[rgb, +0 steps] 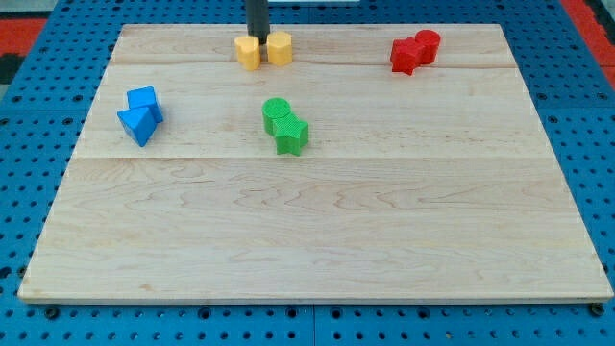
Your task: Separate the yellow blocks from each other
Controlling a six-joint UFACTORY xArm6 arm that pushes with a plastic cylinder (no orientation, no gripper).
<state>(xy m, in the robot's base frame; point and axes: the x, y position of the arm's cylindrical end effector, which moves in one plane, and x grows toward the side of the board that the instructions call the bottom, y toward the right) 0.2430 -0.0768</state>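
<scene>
Lying at the board's (317, 231) twelve o'clock edge, the two yellow blocks sit side by side and touching or nearly so: the left yellow block (248, 53) of unclear shape, the right yellow block (280, 47) rounded or many-sided. The green pair (285, 126) stands near the centre, the blue pair (141, 114) at nine o'clock and the red pair (415, 51) at two o'clock, all well apart from them. My tip (259, 37), a bare rod with no jaws and holding nothing, stands at the yellows' twelve o'clock, just behind their seam.
</scene>
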